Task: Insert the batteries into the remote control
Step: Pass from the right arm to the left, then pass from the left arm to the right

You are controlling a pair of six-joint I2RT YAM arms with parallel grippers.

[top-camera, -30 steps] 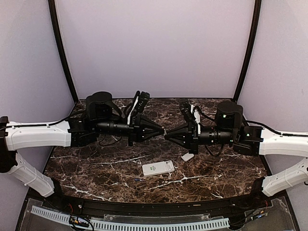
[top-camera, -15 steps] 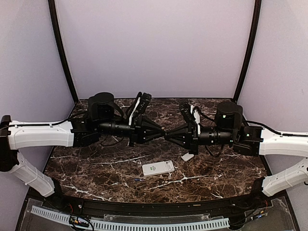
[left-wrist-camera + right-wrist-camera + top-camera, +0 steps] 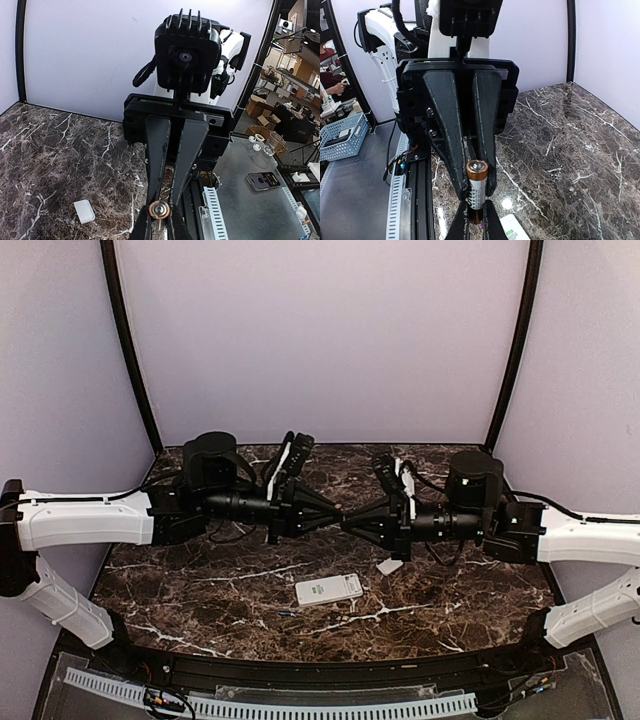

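Seen from above, two robot arms reach level across a dark marbled desk and meet nose to nose above its middle. The left arm comes in from 9 o'clock and the right from 3 o'clock, both forearms horizontal and held clear of the surface.

The left end effector and right end effector touch tip to tip. In the right wrist view, a battery with a copper-coloured band at its end stands between them. The right end effector is clenched on its lower part. The left one's fingers are clamped on either side of its upper part.

The remote control, a small white handset, lies flat on the desk at 6 o'clock from the meeting point, untouched. A smaller white cover piece lies at 2 o'clock from the remote, near it but apart.

Compared with a second ago, the left arm has edged slightly toward 3 o'clock. The right arm has barely shifted, and the remote and the cover piece lie where they did.
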